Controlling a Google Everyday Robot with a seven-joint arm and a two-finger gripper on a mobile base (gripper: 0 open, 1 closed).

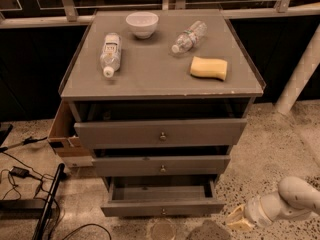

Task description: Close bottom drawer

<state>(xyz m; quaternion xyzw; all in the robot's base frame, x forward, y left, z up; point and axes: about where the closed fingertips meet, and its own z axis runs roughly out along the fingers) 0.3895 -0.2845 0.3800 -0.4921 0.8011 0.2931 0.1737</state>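
The bottom drawer is the lowest and narrowest grey front of the cabinet, with a small round knob at its centre. It stands pulled well out, its inside showing empty. The two drawers above it also stand partly open. My gripper is low at the right, just off the drawer's right front corner, near the floor, apart from the drawer. The white arm reaches in from the lower right edge.
On the cabinet top lie a white bowl, two plastic bottles and a yellow sponge. A cardboard box stands at the cabinet's left. Cables lie on the floor at the left. A white post stands at the right.
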